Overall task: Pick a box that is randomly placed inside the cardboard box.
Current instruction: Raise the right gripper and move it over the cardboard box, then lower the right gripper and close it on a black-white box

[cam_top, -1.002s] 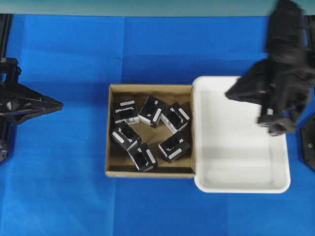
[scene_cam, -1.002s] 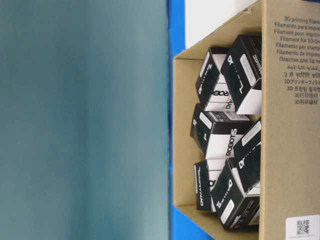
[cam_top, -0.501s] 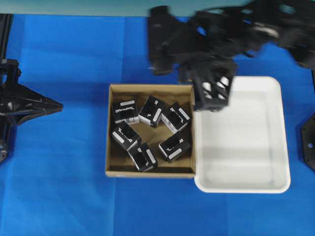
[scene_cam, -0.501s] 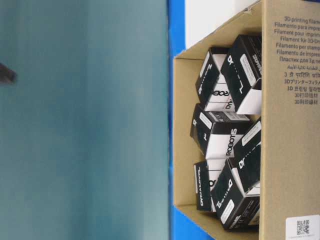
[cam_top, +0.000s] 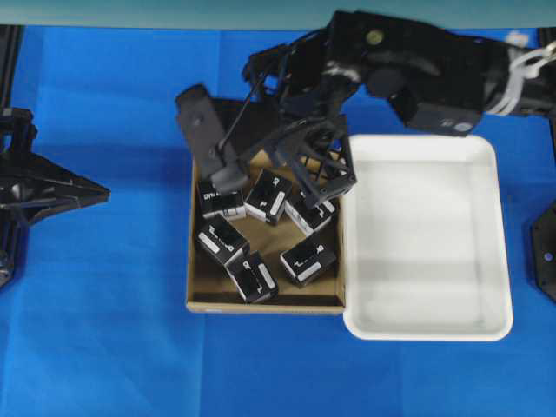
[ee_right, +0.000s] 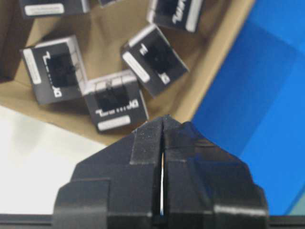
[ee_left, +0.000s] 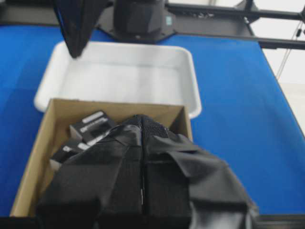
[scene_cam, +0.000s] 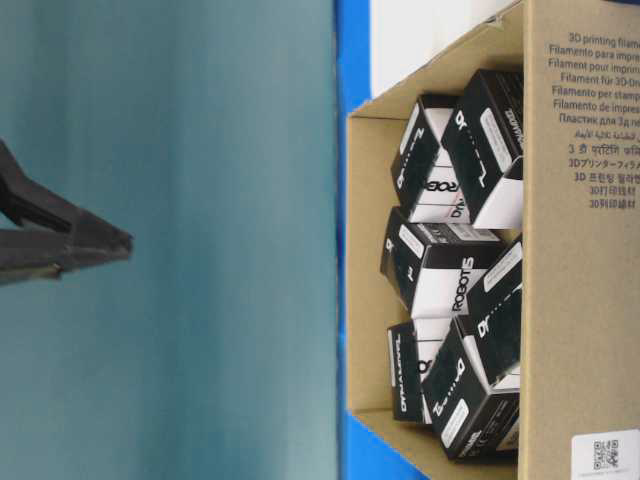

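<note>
Blue cloth covers the table. On the far left, the left gripper (cam_top: pixel 102 188) waits with its jaws pressed together, out of the way. In the middle sits the cardboard box (cam_top: pixel 201 300) with six black boxes inside; one box (cam_top: pixel 221 241) lies near its left wall. A second ago the right gripper (cam_top: pixel 208 148) hung over the white tray (cam_top: pixel 434 323). Now it has swung across to the cardboard box's top edge, jaws pinched tight and empty, probably to choose a box.
</note>
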`<state>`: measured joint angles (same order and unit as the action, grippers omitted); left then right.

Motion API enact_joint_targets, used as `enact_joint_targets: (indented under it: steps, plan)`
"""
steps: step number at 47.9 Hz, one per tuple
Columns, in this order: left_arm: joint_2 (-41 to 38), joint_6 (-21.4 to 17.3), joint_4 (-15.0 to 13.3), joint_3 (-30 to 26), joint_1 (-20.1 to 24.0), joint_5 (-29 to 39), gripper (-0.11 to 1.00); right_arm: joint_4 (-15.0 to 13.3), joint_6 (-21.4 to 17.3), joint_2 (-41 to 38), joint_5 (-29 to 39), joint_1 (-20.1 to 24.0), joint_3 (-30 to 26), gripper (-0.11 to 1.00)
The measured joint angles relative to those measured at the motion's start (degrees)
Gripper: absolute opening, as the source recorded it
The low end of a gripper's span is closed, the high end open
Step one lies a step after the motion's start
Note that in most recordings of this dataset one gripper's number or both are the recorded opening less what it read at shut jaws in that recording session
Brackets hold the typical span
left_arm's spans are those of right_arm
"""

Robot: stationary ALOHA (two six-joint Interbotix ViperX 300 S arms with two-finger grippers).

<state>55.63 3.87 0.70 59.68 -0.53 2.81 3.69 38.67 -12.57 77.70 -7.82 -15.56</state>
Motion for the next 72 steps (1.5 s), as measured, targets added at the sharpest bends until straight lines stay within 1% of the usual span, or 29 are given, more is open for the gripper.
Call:
enact_joint_targets:
  steps: [5, 11, 19, 25, 28, 31, 33, 39, 41, 43, 45, 55, 64, 72]
  plan:
    - [0.1, 0.0, 0.0, -0.1, 0.0, 0.0, -0.07, 0.0, 2.5, -0.8, -0.4, 1.3, 0.1, -0.02]
    - [0.1, 0.0, -0.1, -0.1, 0.0, 0.0, -0.07, -0.4, 6.6, -1.9, -1.7, 2.3, 1.6, -0.01]
    - [0.1, 0.0, 0.0, -0.1, 0.0, 0.0, -0.07, -4.4, 13.9, -4.5, -7.4, 1.8, 5.3, 0.01]
    - [0.0, 0.1, 0.0, -0.1, -0.1, 0.0, -0.07, -5.2, 17.7, -5.3, -11.0, 0.5, 7.7, 0.07]
    - [0.1, 0.1, 0.0, -0.1, -0.1, 0.0, -0.07, -5.2, 18.9, -5.3, -12.1, -0.3, 8.9, 0.16]
    - [0.2, 0.0, 0.0, -0.1, -0.2, 0.0, -0.07, -5.3, 19.3, -5.4, -12.9, -1.1, 9.8, 0.3]
    - [0.2, 0.1, 0.0, -0.1, -0.2, 0.0, -0.07, -5.2, 19.4, -5.4, -13.3, -1.4, 10.2, 0.4]
    - [0.2, 0.1, -0.1, -0.1, -0.2, 0.0, -0.07, -4.4, 19.6, -5.6, -14.2, -1.7, 11.0, 0.77]
    - [0.2, 0.1, 0.0, -0.1, -0.2, 0.0, -0.07, -4.3, 19.7, -5.6, -14.7, -1.6, 11.2, 0.87]
    - [0.2, 0.1, 0.0, -0.1, -0.1, 0.0, -0.07, -4.2, 19.8, -5.6, -15.7, -1.5, 11.8, 0.94]
    - [0.2, 0.2, 0.0, 0.0, -0.2, -0.1, -0.07, -4.2, 19.7, -5.8, -16.8, -1.5, 12.2, 0.99]
    - [0.2, 0.3, -0.1, -0.1, -0.2, 0.0, -0.07, -4.2, 20.5, -7.4, -19.5, -0.6, 14.3, 0.99]
    - [0.0, 1.1, 0.0, -0.1, -0.1, 0.0, -0.07, -4.1, 23.0, -8.1, -21.4, 0.4, 16.6, 0.99]
    - [-0.2, 1.4, 0.0, -0.1, 0.0, 0.0, -0.07, -4.2, 23.1, -8.2, -26.5, 0.8, 19.3, 0.99]
